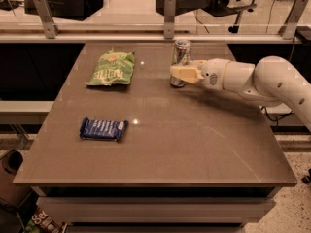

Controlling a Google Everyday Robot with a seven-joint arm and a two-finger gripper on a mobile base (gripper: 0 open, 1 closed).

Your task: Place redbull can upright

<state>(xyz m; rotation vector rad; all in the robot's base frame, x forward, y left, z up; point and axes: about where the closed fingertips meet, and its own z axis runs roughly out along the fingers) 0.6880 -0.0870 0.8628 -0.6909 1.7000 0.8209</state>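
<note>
Redbull can (182,51) stands upright, lower half hidden by the pincer (178,74) opening around it.

Brown table (194,144), railing (112,35) behind, speckled floor (300,198).

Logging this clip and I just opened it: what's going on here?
A robot arm reaches in from the right, with its gripper at the lower half of the redbull can. The can stands upright near the far edge of the table. A green chip bag lies at the far left, and a blue wrapped snack bar lies nearer the front left. Both are well apart from the arm.
</note>
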